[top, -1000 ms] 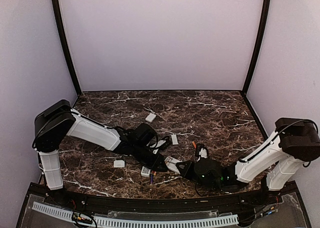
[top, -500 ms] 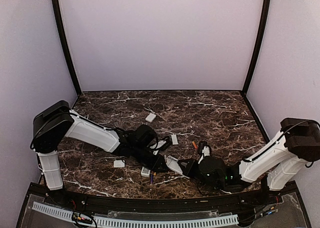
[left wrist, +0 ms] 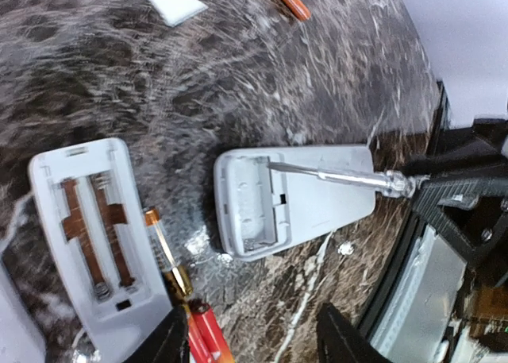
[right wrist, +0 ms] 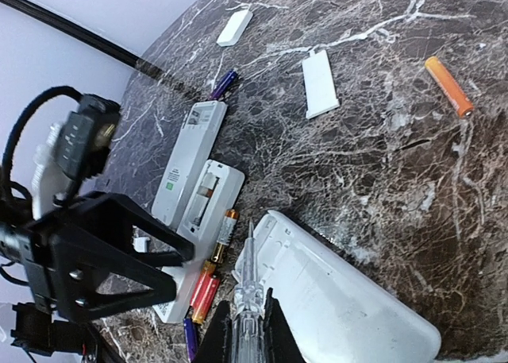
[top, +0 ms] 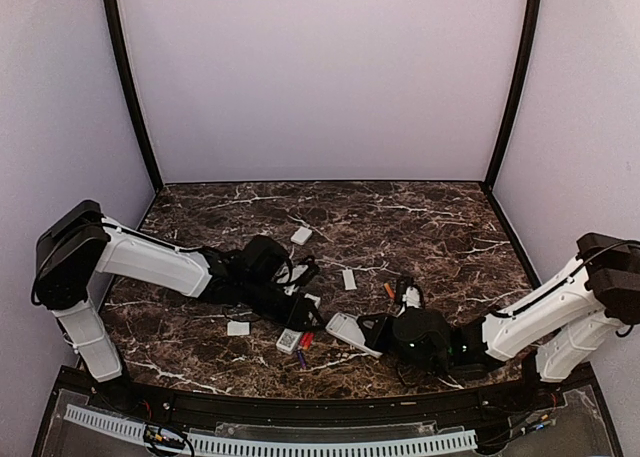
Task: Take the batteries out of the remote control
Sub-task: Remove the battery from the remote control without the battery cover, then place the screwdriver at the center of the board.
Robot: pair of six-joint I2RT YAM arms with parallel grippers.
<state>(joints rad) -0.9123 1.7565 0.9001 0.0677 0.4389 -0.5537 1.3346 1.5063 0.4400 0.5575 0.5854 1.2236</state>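
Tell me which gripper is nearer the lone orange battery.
Right. The right gripper sits just below the orange battery in the top view; the left gripper hovers farther left.

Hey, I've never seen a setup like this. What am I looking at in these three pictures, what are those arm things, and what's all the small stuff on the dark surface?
It is a robot: a left arm and a right arm, bolted at the near edge of a marble table. One picture looks down from above; the other two come from cameras on each wrist. On the table lie a white remote and a second remote, both with open, empty battery bays, plus loose batteries and small white covers. The right gripper is clamped on a screwdriver whose tip pokes into the white remote's bay. The left gripper is open and holds nothing.
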